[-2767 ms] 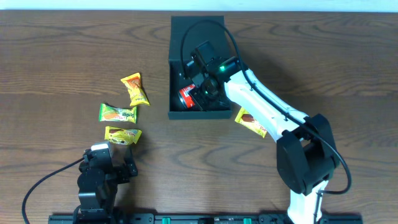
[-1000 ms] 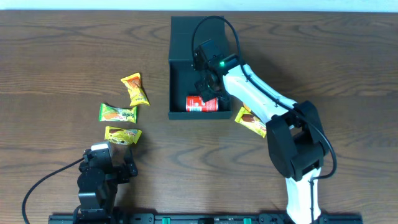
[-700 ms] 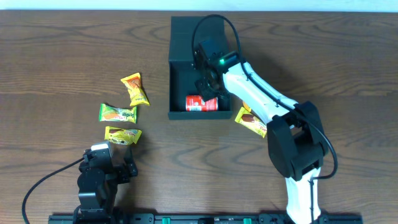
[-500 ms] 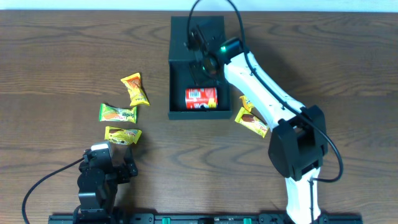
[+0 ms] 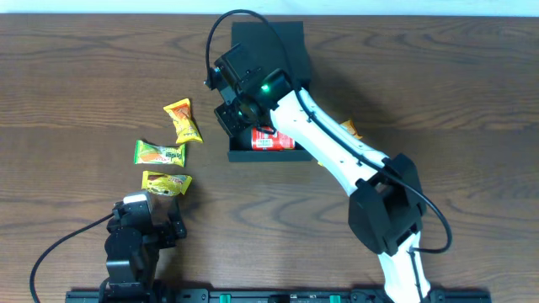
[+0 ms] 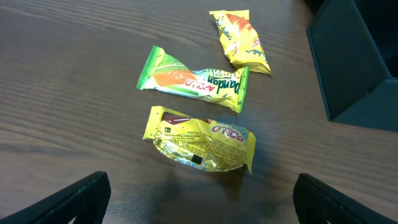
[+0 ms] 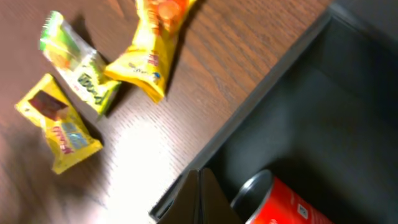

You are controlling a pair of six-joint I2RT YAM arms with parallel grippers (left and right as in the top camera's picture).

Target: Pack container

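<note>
right gripper point(image 7: 199, 182) pinched shut, empty, tips over left wall of container point(image 5: 253, 155); probably nothing to carry yet.
container at far middle of table, lid flap folded back so top is open for loading.
red can point(image 5: 271, 139) lies inside by front wall.
orange packet point(image 5: 183, 120), green packet point(image 5: 160, 153), yellow packet point(image 5: 166, 182) loose on wood left of box, bare wood between.
left gripper point(image 6: 199, 208) jaws wide, holding nothing, near yellow packet, looks ready to grab.
wall edge looks like snag risk.
</note>
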